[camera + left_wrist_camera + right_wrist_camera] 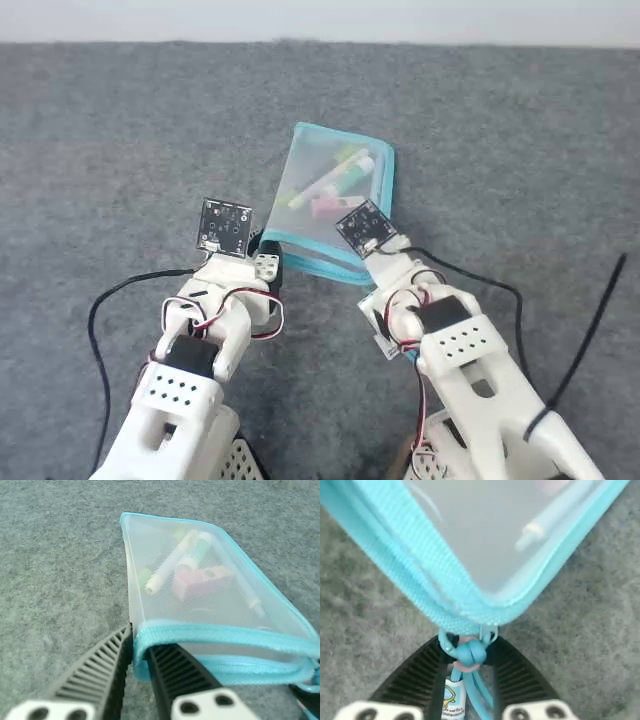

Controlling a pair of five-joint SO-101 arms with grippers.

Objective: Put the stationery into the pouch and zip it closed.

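Observation:
A translucent mesh pouch (335, 195) with blue zipper trim lies on the grey carpet, with pens and a pink item (200, 577) inside it. The zipper edge faces the arms. My left gripper (139, 652) is shut on the pouch's near corner (142, 632), by the zipper's end. At the opposite end of the zipper, my right gripper (467, 655) is shut on the blue zipper pull cord (469, 652), whose knot sits between the fingers. In the high view the left gripper (268, 262) and the right gripper (372, 262) flank the pouch's near edge.
Grey carpet (120, 150) covers the whole work surface, with open room on all sides of the pouch. Black cables (590, 320) trail beside both arms. A pale wall strip runs along the far edge.

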